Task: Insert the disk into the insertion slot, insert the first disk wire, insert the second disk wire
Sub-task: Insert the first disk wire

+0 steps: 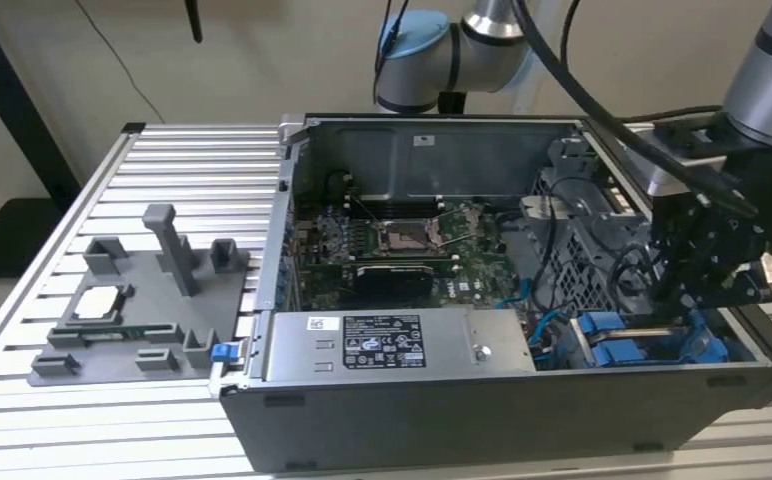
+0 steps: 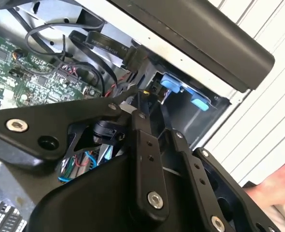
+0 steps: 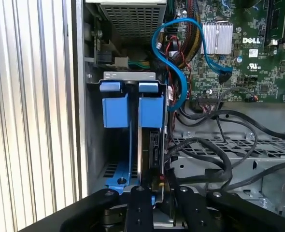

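The open computer case (image 1: pixel 493 420) holds a motherboard (image 1: pixel 400 240), a silver power-supply box (image 1: pixel 386 345) and, at the exterior view's near right corner, the drive cage. The disk (image 3: pixel 153 145), dark and edge-on in its bright blue carrier, sits in the insertion slot (image 3: pixel 147 76) beside a second blue carrier (image 3: pixel 116 108). The gripper (image 3: pixel 161 187) hangs at the disk's end; I cannot tell whether it grips anything.

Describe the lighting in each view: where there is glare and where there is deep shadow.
Exterior view: soft, even light. The motherboard reads clearly, while the black gripper merges with the shadow behind it. First wrist view: the ribbed table is washed pale, and the recess around the blue carriers is dim. Second wrist view: the table glares white, and the gripper's linkage sits dark.
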You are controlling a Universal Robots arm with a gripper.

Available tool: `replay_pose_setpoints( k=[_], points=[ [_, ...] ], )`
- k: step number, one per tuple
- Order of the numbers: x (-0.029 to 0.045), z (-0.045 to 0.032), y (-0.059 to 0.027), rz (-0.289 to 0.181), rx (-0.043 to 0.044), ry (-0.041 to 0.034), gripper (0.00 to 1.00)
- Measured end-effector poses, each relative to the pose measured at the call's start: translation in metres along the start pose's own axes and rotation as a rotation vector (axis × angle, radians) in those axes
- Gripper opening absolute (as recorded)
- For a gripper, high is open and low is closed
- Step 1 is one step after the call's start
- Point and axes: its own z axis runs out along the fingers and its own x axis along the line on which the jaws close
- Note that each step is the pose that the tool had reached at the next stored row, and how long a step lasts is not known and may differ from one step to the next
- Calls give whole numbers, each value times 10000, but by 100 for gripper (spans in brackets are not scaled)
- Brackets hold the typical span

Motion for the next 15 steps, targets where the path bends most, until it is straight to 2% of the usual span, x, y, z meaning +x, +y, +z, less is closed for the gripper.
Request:
replay_pose_setpoints(
  k=[6,13,15],
  points=[
    [1,-138,-12,-1,0,2,100],
    [1,-140,-21,-3,-6,5,100],
    [1,-135,-62,-3,-124,5,100]
  ],
)
